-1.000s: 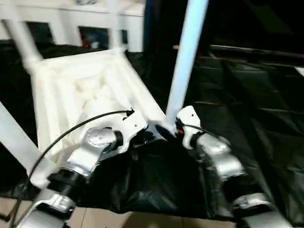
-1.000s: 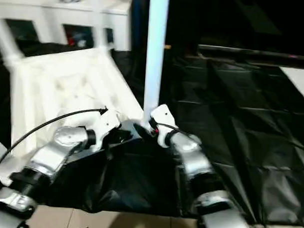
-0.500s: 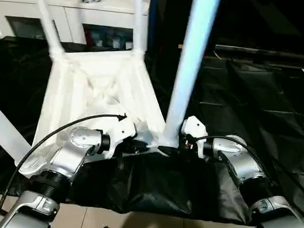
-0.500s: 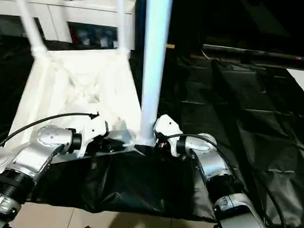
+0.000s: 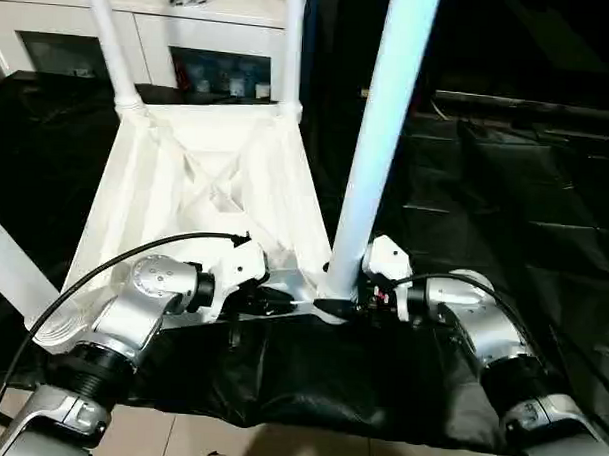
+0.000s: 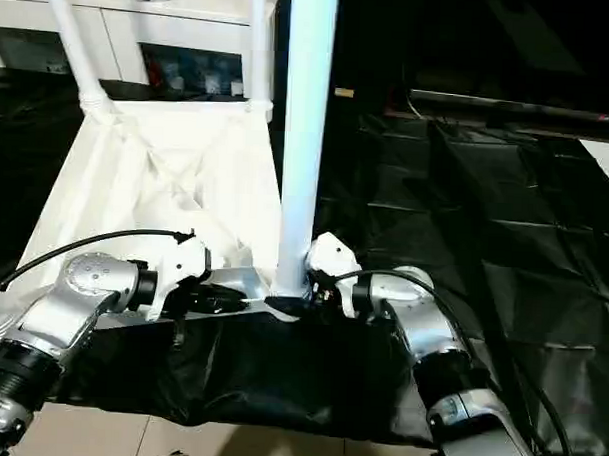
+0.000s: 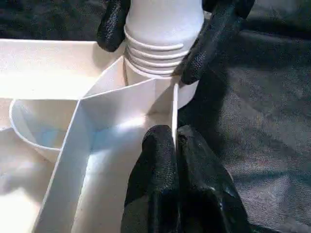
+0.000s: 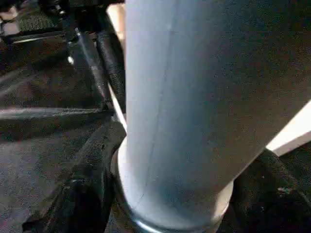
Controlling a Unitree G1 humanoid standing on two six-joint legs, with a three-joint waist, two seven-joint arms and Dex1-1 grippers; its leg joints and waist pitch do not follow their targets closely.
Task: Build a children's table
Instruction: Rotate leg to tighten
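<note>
The children's table lies upside down on a black sheet, and its white ribbed underside faces up. Two legs stand in the far corners, and another leg rises at the near left. At the near right corner an upright leg sits with its threaded end in the socket. My right gripper is shut on that leg's base, one finger on each side. My left gripper is shut on the thin rim of the top beside that corner.
A white cabinet with glass doors stands behind the table. The black sheet spreads to the right, and tiled floor shows at its near edge. A black cable loops over my left forearm.
The head views have tilted and steadied. My right gripper's fingers have drawn in around the base of the near right leg. The left gripper has kept its hold on the rim.
</note>
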